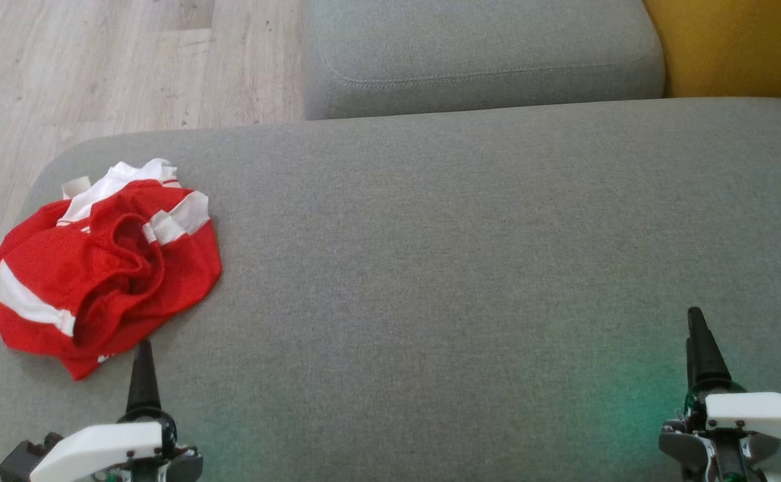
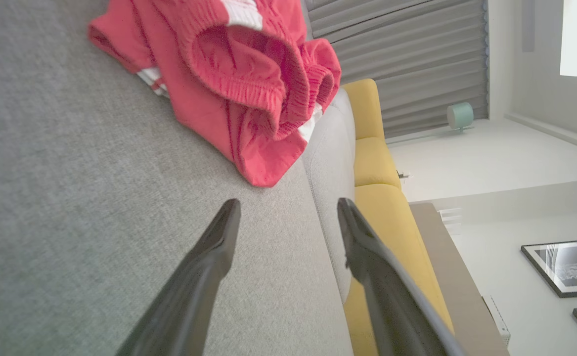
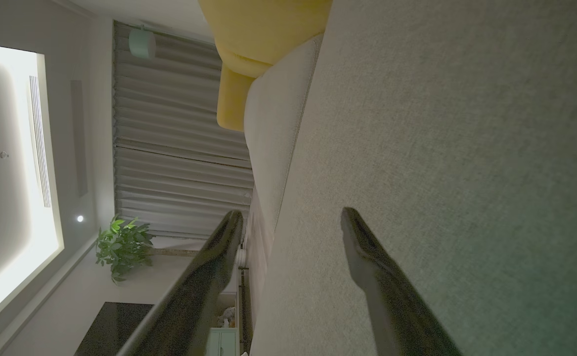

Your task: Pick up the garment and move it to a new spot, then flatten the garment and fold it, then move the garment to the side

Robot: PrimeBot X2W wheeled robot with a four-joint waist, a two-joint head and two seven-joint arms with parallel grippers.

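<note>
We see the red garment [image 1: 102,268] crumpled just ahead of our left pincer [image 2: 288,203]. It and our right pincer [image 3: 292,212] gape, empty.

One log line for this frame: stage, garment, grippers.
stage: pre-grasp | garment: crumpled, left end of sofa cushion | left gripper: open, just short of garment | right gripper: open, far from garment

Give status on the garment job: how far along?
Done: nothing. The red-and-white garment lies crumpled at the left end of the grey cushion. In hand: nothing; left gripper is open just short of it, right gripper open over bare cushion. Left: pick up, move, flatten, fold, set aside.
</note>
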